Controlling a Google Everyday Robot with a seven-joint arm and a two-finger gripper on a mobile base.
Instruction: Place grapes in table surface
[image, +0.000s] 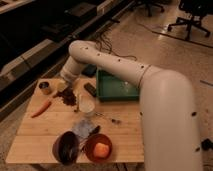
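The grapes (68, 98), a dark reddish-purple lumpy bunch, hang from my gripper above the table surface (40, 131), a light tan wooden top, at its back left part. My gripper (63, 86) hangs just above and behind the bunch at the end of the white arm (115, 67), which reaches in from the right.
An orange carrot (41, 107) lies left of the grapes and a small can (45, 87) stands behind it. A white cup (86, 106) and a green tray (118, 93) are to the right. A dark bowl (65, 148) and an orange bowl (98, 148) sit at the front.
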